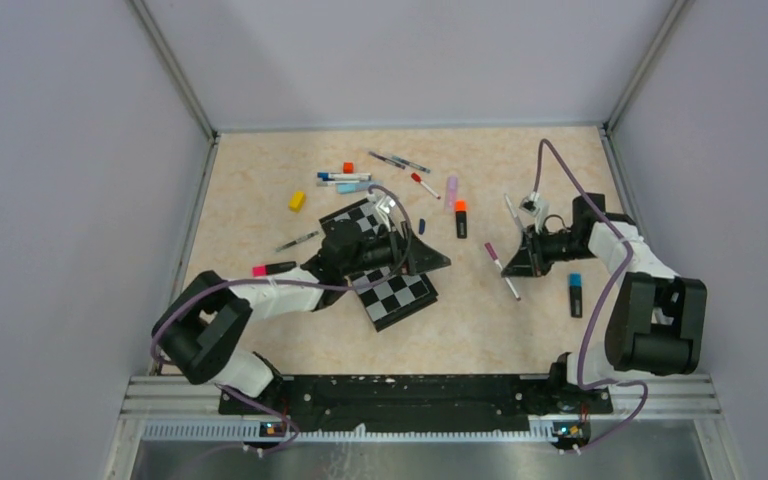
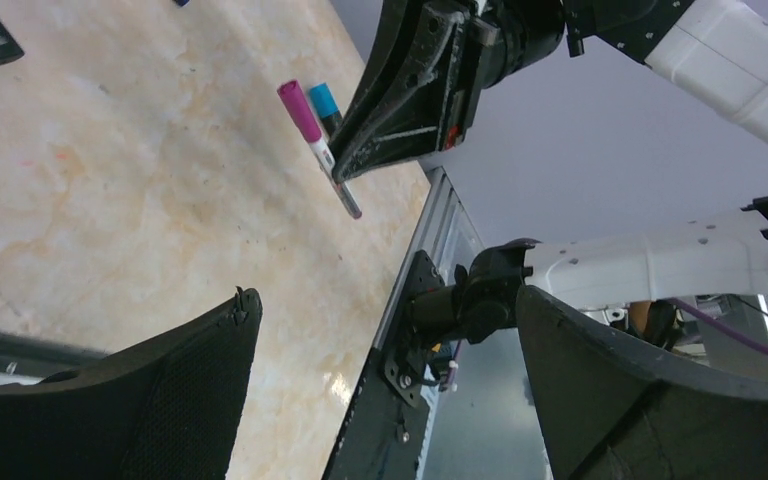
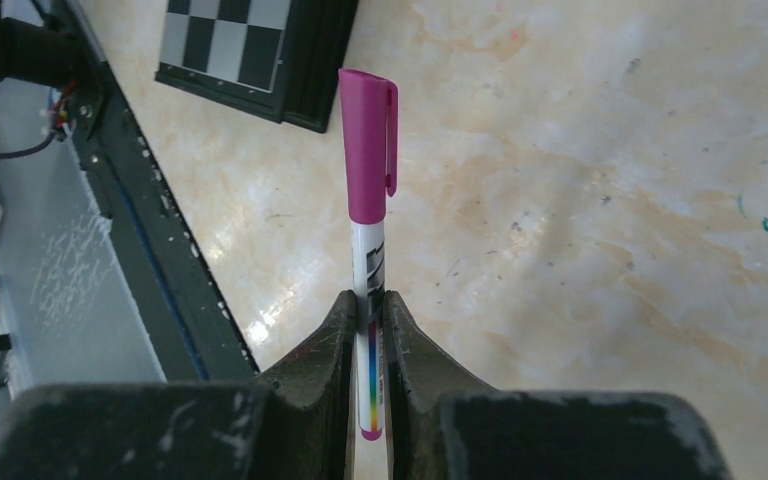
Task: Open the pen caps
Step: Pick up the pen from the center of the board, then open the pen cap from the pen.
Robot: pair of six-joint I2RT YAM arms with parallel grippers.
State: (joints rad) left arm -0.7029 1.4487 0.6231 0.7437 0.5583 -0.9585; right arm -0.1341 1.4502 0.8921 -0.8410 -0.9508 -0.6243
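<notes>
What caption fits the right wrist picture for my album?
Right hand grips a white pen by its barrel, magenta cap on.

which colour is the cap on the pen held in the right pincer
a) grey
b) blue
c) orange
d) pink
d: in the right wrist view the right pincer is shut on a white pen, and the cap on its far end is pink, with its clip showing on the side.
</notes>
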